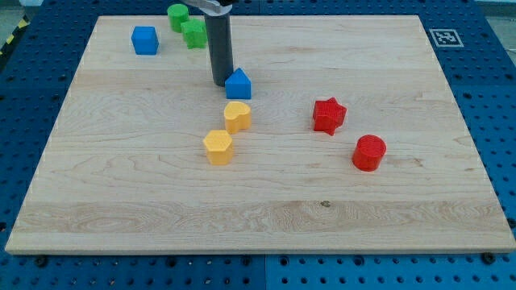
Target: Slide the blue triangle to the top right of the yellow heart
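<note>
The blue triangle [239, 84] lies on the wooden board [266, 193], just above the yellow heart [237, 117]. My tip [222, 83] is at the blue triangle's left side, touching it or nearly so. The dark rod rises from there to the view's top. The yellow heart sits directly below the blue triangle, with a small gap between them.
A yellow hexagon [218, 147] lies below-left of the heart. A red star [329, 115] and a red cylinder [369, 152] lie to the right. A blue cube [145, 40] and two green blocks [178, 16] [193, 34] sit at the top left.
</note>
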